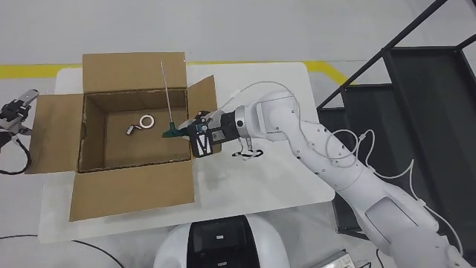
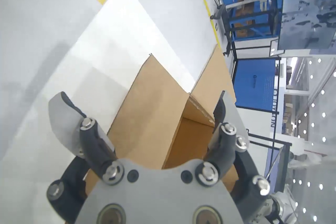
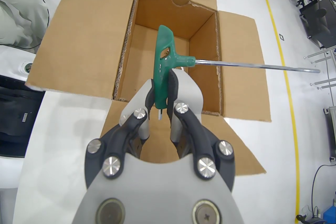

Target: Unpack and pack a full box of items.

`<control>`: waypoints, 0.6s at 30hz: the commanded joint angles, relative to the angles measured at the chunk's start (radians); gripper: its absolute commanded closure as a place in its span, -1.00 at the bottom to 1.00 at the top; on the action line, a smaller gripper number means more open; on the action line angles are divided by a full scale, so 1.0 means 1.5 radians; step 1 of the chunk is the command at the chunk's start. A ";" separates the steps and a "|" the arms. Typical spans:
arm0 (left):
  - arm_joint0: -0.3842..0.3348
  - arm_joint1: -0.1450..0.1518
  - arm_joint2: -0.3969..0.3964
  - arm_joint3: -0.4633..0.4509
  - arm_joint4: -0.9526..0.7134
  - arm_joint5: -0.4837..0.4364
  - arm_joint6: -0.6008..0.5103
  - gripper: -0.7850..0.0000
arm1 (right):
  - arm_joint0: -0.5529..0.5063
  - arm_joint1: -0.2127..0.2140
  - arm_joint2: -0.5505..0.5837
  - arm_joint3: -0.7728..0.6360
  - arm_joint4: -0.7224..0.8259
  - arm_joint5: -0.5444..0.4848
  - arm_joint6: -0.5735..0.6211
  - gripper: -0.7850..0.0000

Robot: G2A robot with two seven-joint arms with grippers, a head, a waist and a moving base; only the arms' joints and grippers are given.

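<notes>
right hand (image 3: 162,83) clenched on the green t-handle hex key (image 3: 164,51), over the 3 o'clock edge of the brown cardboard box (image 1: 137,100). left hand (image 2: 143,99) released at 9 o'clock. white tape ring (image 1: 147,121) inside, so i'd guess unpacking isn't finished.

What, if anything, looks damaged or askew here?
The box has a ragged rim, with a rounded tear in one wall's top edge. The right hand grips the hex key off-centre, by one end of its handle.
</notes>
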 commanded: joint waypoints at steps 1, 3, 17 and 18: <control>-0.017 -0.001 0.018 0.008 -0.009 -0.013 -0.010 -1.00 | 0.000 0.000 0.000 0.000 0.000 0.000 0.000 1.00; -0.032 -0.002 0.033 0.013 -0.009 -0.025 -0.022 -1.00 | 0.000 0.000 0.000 0.000 0.000 0.000 0.000 1.00; -0.137 -0.015 0.177 0.019 -0.049 -0.097 -0.163 -1.00 | 0.000 0.000 0.000 0.000 0.000 0.000 0.000 1.00; -0.144 -0.015 0.189 0.019 -0.050 -0.103 -0.178 -1.00 | 0.000 0.000 0.000 0.000 0.000 0.000 0.000 1.00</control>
